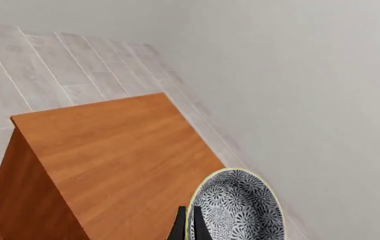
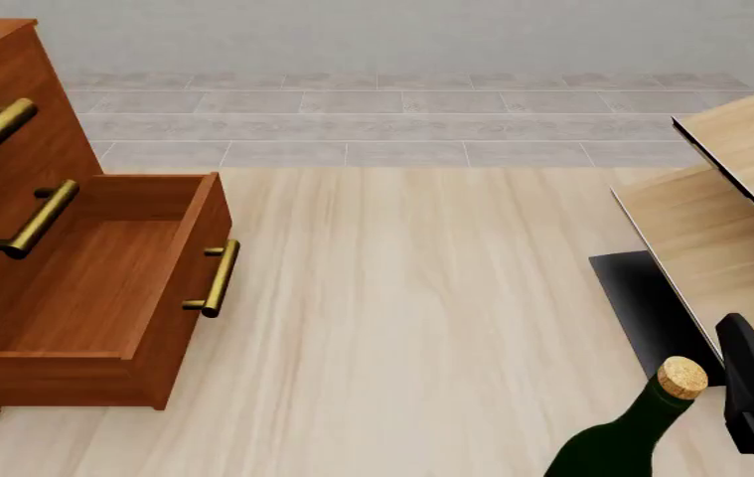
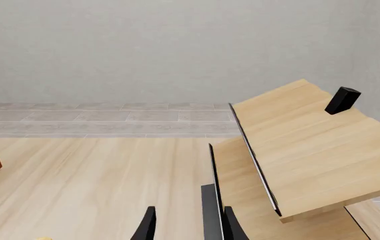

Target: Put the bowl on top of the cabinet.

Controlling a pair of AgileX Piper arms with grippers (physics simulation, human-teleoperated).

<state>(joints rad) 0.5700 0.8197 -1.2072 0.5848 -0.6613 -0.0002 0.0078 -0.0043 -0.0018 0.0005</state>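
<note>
We are seeing left gripper (image 1: 187, 226) pinching bowl (image 1: 238, 207) rim above cabinet (image 1: 116, 160) top; right gripper (image 3: 188, 225) hanging spread (holding nothing).

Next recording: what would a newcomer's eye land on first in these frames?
In the left wrist view, the speckled white bowl held in the left gripper above the reddish-brown wooden cabinet's top. In the front view, that cabinet's open drawer at left, and a dark green corked bottle at the bottom right.
</note>
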